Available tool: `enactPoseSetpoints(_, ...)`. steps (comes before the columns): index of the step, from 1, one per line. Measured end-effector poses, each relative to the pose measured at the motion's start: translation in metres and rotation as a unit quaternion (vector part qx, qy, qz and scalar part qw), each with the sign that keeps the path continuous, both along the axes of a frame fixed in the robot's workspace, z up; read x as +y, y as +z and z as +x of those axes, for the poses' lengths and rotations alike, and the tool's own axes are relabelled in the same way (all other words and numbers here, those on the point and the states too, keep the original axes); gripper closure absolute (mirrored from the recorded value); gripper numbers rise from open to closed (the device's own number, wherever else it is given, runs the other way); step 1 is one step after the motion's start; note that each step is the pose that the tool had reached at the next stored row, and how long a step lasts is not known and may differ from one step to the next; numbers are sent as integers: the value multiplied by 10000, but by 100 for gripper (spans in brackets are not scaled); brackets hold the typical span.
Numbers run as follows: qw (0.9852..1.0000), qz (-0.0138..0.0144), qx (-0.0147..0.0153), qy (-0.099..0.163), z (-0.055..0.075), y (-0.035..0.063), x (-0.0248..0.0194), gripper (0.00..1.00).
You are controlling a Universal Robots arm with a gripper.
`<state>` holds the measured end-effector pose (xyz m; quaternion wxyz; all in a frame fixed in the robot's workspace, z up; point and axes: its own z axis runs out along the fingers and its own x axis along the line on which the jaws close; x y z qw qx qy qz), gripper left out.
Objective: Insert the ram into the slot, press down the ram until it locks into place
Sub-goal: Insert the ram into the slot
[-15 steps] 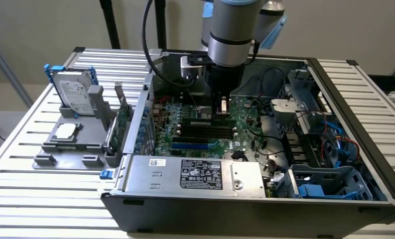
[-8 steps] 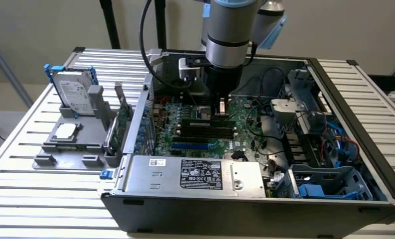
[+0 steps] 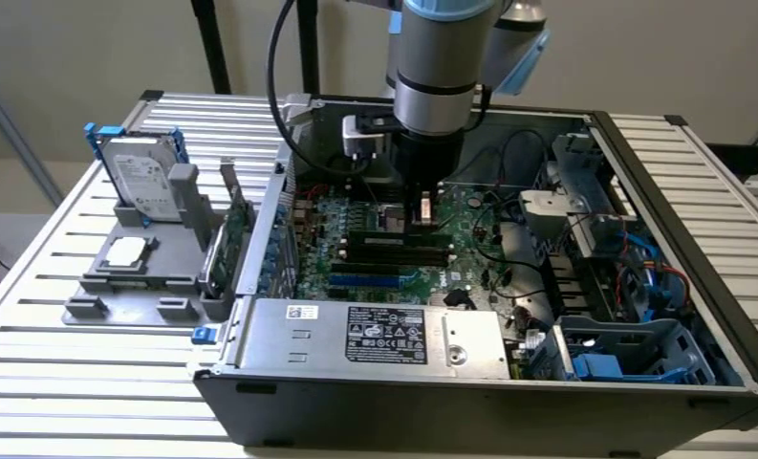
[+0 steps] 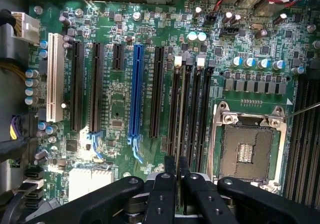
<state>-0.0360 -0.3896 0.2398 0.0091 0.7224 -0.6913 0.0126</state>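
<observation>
In the wrist view the ram [image 4: 182,109] stands on edge in one of the black memory sockets [image 4: 202,109] of the motherboard [image 4: 115,94]. I see it as a thin pale strip along the socket. Its near end runs toward my two black fingers [image 4: 169,184]. My gripper [image 4: 177,160] is shut, the fingers almost touching. In the exterior view my gripper [image 3: 424,218] points straight down into the open computer case [image 3: 684,287], its tips at the sockets [image 3: 398,251] in the middle of the board.
An empty processor socket [image 4: 247,149] lies beside the memory sockets, and a blue card slot [image 4: 135,94] on the other side. The power supply [image 3: 366,330] fills the left and middle of the case's front. Outside, at the exterior view's left, a grey holder [image 3: 137,277] carries a hard drive [image 3: 137,177] and a green card [image 3: 234,239].
</observation>
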Motion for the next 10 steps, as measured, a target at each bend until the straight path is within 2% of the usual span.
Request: enactPoseSetpoints(10,10000,-2,1,-40,-5,-49,0,87)
